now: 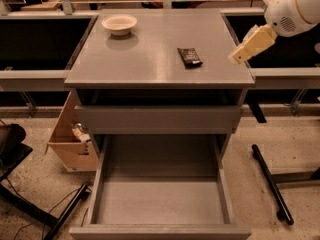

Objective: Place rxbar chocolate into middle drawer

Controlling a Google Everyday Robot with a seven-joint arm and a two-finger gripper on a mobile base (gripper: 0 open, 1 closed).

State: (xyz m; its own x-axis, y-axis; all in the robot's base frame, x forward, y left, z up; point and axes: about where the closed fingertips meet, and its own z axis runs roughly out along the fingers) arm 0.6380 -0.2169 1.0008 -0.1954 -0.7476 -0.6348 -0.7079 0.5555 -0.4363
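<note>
The rxbar chocolate (189, 57) lies flat on the grey cabinet top (150, 59), right of centre, in its dark wrapper. My gripper (247, 46) is a cream wedge on the white arm (295, 4). It hangs above the cabinet top's right edge, to the right of the bar and apart from it, holding nothing. The middle drawer (160, 200) is pulled out wide below, with a bare grey floor and nothing in it.
A cream round bowl (119, 24) stands at the back left of the cabinet top. A shut grey drawer front (160, 118) sits above the open drawer. A cardboard box (72, 139) stands on the floor at the left, and black base legs (270, 181) lie at the right.
</note>
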